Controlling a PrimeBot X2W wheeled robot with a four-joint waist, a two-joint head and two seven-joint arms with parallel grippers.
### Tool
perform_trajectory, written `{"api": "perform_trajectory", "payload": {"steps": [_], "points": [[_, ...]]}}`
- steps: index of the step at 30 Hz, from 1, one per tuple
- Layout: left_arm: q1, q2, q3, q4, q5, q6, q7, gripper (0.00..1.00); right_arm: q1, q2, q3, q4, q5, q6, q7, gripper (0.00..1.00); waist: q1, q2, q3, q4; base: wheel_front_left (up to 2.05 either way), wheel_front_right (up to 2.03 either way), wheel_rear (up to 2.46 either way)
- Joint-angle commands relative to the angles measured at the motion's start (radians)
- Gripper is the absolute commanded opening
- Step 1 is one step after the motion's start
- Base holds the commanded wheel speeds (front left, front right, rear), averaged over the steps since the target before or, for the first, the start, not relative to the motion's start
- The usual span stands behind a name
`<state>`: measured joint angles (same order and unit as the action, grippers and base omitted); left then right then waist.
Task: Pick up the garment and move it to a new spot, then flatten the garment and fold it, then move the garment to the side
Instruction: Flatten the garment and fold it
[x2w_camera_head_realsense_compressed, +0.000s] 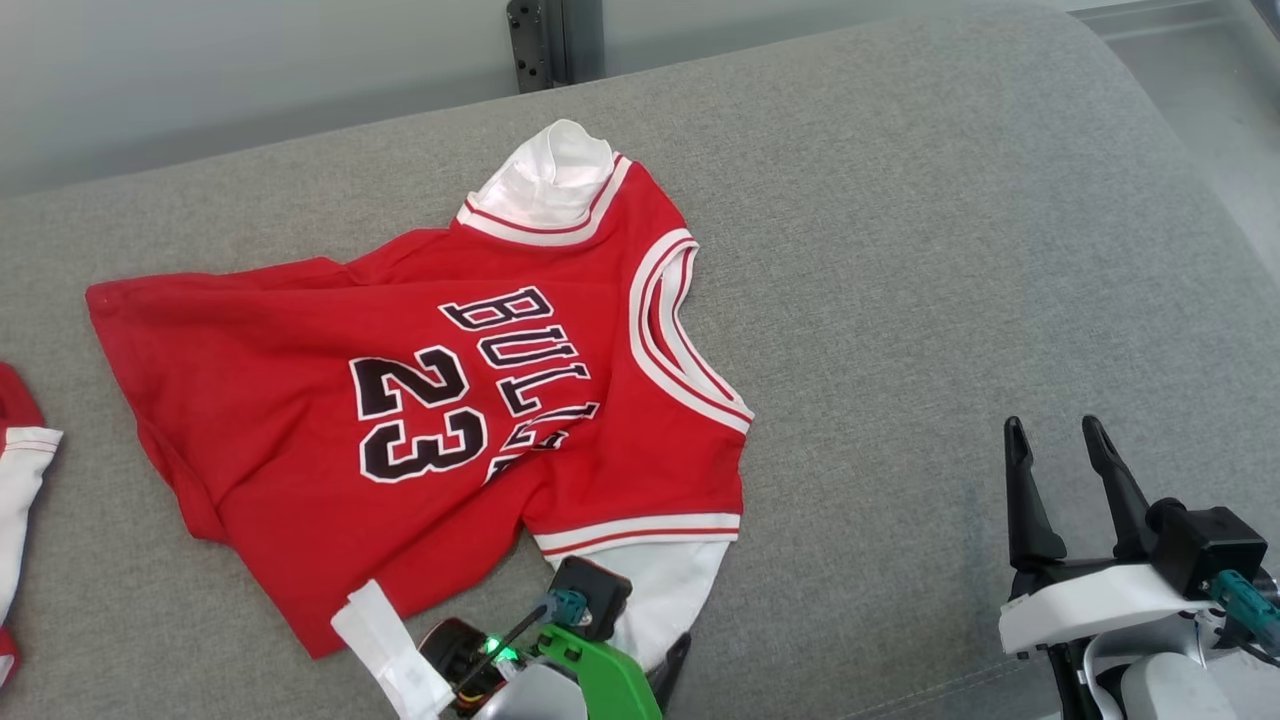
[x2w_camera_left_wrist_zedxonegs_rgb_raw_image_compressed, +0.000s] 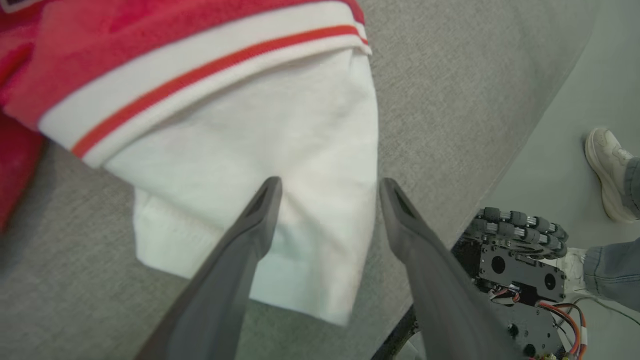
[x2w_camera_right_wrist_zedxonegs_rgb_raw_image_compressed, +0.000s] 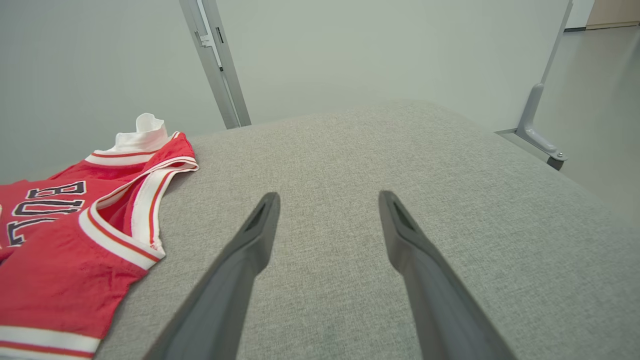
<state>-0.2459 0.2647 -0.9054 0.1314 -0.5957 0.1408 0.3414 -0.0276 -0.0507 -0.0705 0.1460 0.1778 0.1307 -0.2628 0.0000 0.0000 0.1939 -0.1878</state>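
Note:
The garment (x2w_camera_head_realsense_compressed: 420, 400) is a red jersey with white trim and white sleeves, lying crumpled on the grey cushion (x2w_camera_head_realsense_compressed: 900, 250), printed side up. One white sleeve (x2w_camera_left_wrist_zedxonegs_rgb_raw_image_compressed: 240, 150) sticks out at its near edge. My left gripper (x2w_camera_left_wrist_zedxonegs_rgb_raw_image_compressed: 330, 185) hovers open just over that sleeve, with cloth showing between its fingers and nothing gripped. In the head view the left wrist (x2w_camera_head_realsense_compressed: 570, 650) sits at the bottom centre, above the sleeve. My right gripper (x2w_camera_head_realsense_compressed: 1055, 430) (x2w_camera_right_wrist_zedxonegs_rgb_raw_image_compressed: 329, 197) is open over bare cushion, to the right of the garment (x2w_camera_right_wrist_zedxonegs_rgb_raw_image_compressed: 60, 235).
Another red and white piece of clothing (x2w_camera_head_realsense_compressed: 15, 480) lies at the far left edge. A metal post (x2w_camera_head_realsense_compressed: 540, 40) stands behind the cushion. The cushion's near right edge drops to the floor, where a person's shoe (x2w_camera_left_wrist_zedxonegs_rgb_raw_image_compressed: 607, 170) and my wheeled base (x2w_camera_left_wrist_zedxonegs_rgb_raw_image_compressed: 520, 260) show.

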Motion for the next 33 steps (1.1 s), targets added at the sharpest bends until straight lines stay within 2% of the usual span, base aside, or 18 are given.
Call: {"api": "perform_trajectory", "payload": {"steps": [1, 5, 7, 8, 13, 23, 30, 33], "points": [[-0.028, -0.007, -0.007, 0.041, 0.025, -0.004, -0.008, 1.00, -0.012, -0.001, 0.002, -0.001, -0.005, 0.000, -0.003, 1.00, 0.0000, 0.0000, 0.007, 0.000, 0.00, 0.00, 0.00], [-0.049, -0.031, -0.033, 0.143, 0.031, -0.029, -0.012, 1.00, -0.016, -0.001, 0.002, -0.004, -0.010, 0.000, -0.003, 1.00, 0.0000, 0.0000, 0.014, -0.003, 0.00, 0.00, 0.00], [-0.056, -0.039, -0.046, 0.178, 0.031, -0.050, -0.012, 0.05, -0.012, -0.001, -0.002, -0.002, -0.013, 0.000, -0.003, 1.00, 0.0000, 0.0000, 0.015, -0.005, 0.00, 0.00, 0.00], [-0.055, -0.042, -0.050, 0.193, 0.019, -0.061, -0.004, 0.00, -0.010, -0.001, -0.003, -0.001, -0.013, 0.000, -0.003, 1.00, 0.0000, 0.0000, 0.015, -0.007, 0.00, 0.00, 0.00], [-0.073, -0.065, -0.041, 0.200, -0.013, -0.101, -0.019, 0.00, -0.011, -0.001, 0.004, 0.007, -0.012, 0.000, -0.003, 1.00, 0.0000, 0.0000, 0.010, -0.020, 0.00, 0.00, 0.00], [-0.212, -0.179, 0.085, 0.111, -0.152, -0.152, -0.090, 0.00, -0.028, -0.001, 0.032, 0.019, 0.001, 0.000, -0.003, 1.00, 0.0000, 0.0000, -0.002, -0.076, 0.00, 0.00, 0.00], [-0.410, -0.212, 0.107, 0.246, -0.208, -0.131, -0.113, 0.00, -0.067, -0.001, 0.083, 0.034, 0.041, 0.000, -0.003, 1.00, 0.0000, 0.0000, 0.033, -0.165, 0.00, 0.00, 0.00], [-0.461, -0.214, 0.092, 0.270, -0.280, -0.103, -0.152, 0.00, -0.079, -0.001, 0.089, 0.039, 0.052, 0.000, -0.003, 1.00, 0.0000, 0.0000, 0.047, -0.201, 0.00, 0.00, 0.00]]}}
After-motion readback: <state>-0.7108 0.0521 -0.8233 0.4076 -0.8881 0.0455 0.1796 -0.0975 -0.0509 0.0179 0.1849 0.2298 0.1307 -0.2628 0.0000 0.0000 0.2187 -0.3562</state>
